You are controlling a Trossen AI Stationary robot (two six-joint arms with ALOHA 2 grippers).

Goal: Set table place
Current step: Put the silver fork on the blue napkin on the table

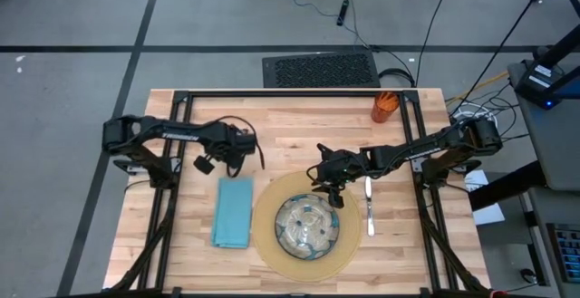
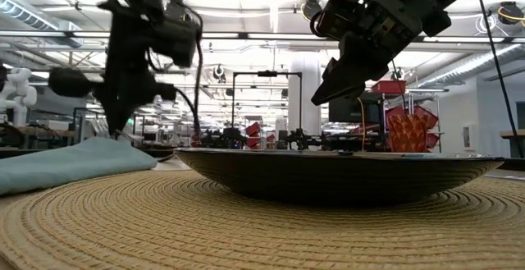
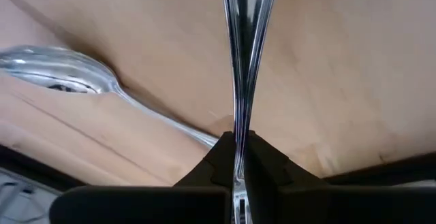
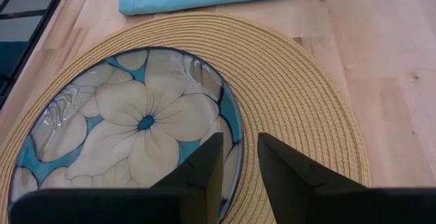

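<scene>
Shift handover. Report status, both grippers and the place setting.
Left gripper shut on a utensil handle, spoon on the table. Right gripper open, empty, above bowl on mat. Napkin laid. Nothing blocking.

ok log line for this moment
left gripper: shut on silver utensil handle, above wooden table | right gripper: open, empty, over flower-patterned glass bowl

The wooden table (image 1: 299, 117) carries a tan mat (image 1: 265, 235), teal napkin (image 1: 233, 211), orange cup (image 1: 385, 107), and probably a knife (image 1: 370, 209).
</scene>
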